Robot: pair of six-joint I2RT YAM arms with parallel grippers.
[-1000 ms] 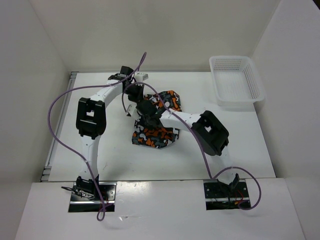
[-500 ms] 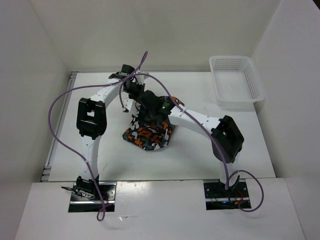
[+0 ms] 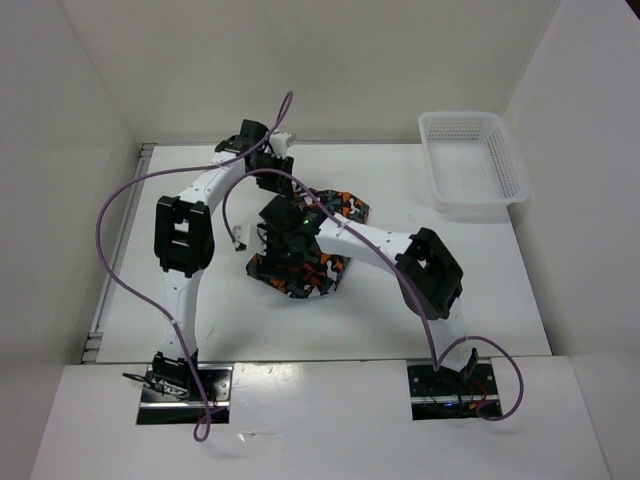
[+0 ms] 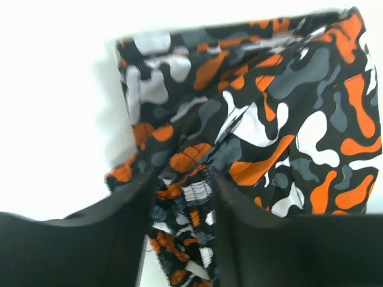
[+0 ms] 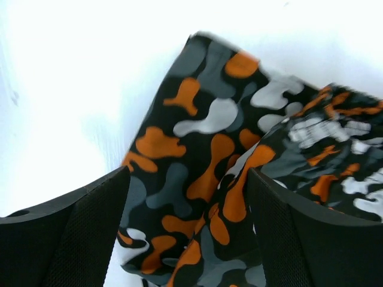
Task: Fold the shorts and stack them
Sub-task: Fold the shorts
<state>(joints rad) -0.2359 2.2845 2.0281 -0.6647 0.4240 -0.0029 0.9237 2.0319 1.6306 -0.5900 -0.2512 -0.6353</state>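
The camouflage-print shorts lie bunched in the middle of the table, with one part reaching back right. Both arms meet over them. In the left wrist view my left gripper has its fingers apart, and the gathered elastic waistband lies loose in the gap. My right gripper stands wide open just above a flat folded part of the shorts, gripping nothing. In the top view the right wrist hides the middle of the fabric.
A white mesh basket stands at the back right corner with nothing in it. White walls close the table at the left, back and right. Purple cables loop off both arms.
Both grippers were shut over the shorts and have now opened. The fabric has settled into a lower heap in about the same spot, and the right arm's elbow has swung back left.
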